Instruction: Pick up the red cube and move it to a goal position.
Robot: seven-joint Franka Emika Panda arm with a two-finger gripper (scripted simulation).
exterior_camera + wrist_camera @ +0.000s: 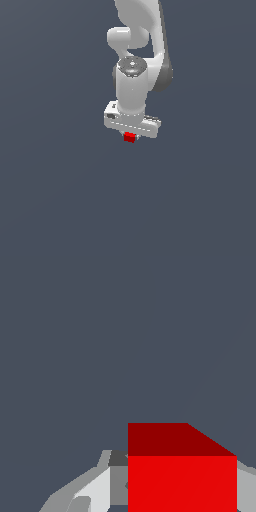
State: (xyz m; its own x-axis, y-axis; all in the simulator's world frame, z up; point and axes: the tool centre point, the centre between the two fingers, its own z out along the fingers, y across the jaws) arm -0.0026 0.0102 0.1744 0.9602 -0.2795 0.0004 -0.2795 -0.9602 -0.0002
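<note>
The red cube (pixel 130 137) shows just under the white hand of my arm in the exterior view. Only its lower part peeks out below the hand. In the wrist view the red cube (pixel 180 471) fills the space between my two fingers (pixel 95 491), which press on its sides. My gripper (pixel 130 136) is shut on the cube. The exterior view does not show whether the cube rests on the grey surface or hangs above it. No goal marker is in view.
A plain dark grey surface (pixel 60 190) fills both views. The white arm (pixel 137 45) rises above the hand toward the top of the exterior view.
</note>
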